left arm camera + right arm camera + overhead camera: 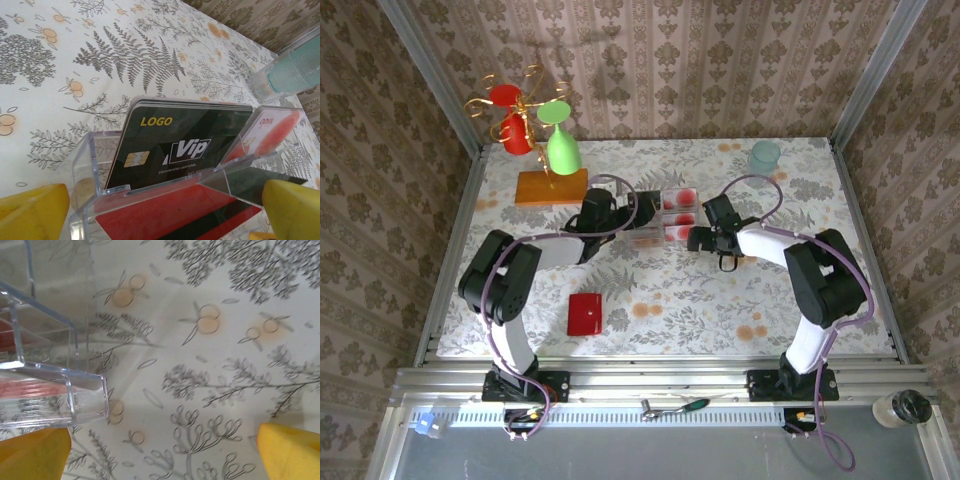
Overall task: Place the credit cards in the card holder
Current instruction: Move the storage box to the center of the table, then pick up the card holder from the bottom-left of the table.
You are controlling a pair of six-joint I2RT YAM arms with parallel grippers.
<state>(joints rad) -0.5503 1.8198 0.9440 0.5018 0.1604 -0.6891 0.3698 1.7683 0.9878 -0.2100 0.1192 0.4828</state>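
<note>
A clear plastic tray (665, 215) at mid-table holds the credit cards. In the left wrist view a black card (185, 145) marked LOGO and Vip stands upright in one compartment. A whitish card with a red blotch (272, 132) stands to its right, and a red card with a black stripe (175, 212) lies in the near compartment. My left gripper (165, 222) is open, its yellow fingertips (30, 210) either side of the tray's near end. My right gripper (160, 455) is open over bare cloth beside the tray's corner (55, 390). The red card holder (585, 314) lies shut, nearer the front, left of centre.
A stand with a red glass and a green glass (535, 130) on an orange base occupies the back left. A pale teal cup (765, 155) sits at the back right. A tool (675, 407) and a small bottle (900, 408) rest on the front rail.
</note>
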